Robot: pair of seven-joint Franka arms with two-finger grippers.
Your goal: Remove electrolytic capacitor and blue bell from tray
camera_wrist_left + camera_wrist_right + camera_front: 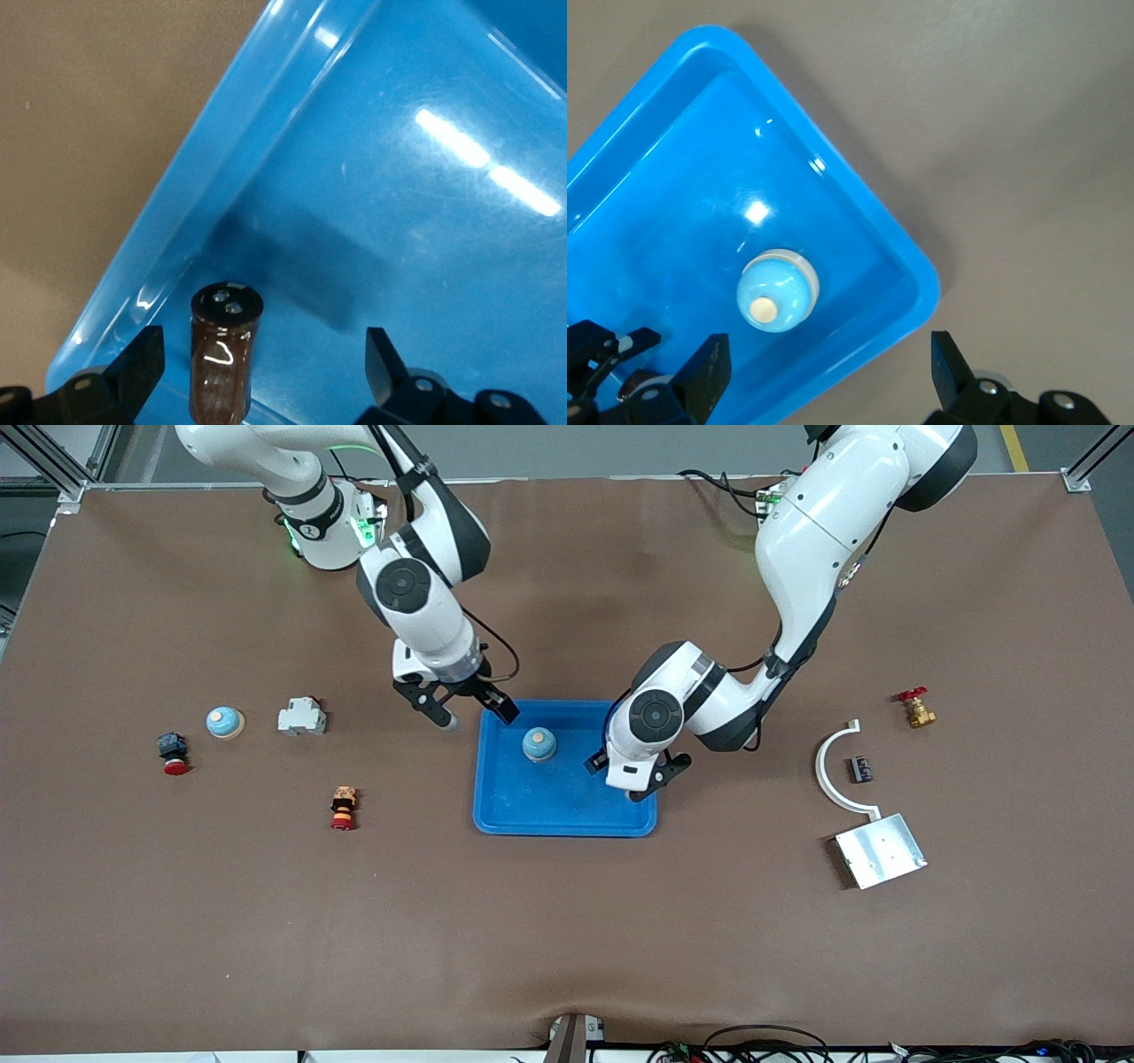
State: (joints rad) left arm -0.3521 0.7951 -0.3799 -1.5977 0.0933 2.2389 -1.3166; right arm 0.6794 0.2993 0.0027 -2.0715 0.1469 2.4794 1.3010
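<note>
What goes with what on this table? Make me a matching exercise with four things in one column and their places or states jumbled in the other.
Things:
1. left pincer
2. right pincer
3. brass valve
4. metal plate

Places or states:
A. on the table, with a red handle
B. open, over the rim of the blue tray
C. open, one finger on either side of a capacitor lying on its side
D. nearer the front camera than the white bracket

Pairs: 1-C, 2-B, 3-A, 4-D
</note>
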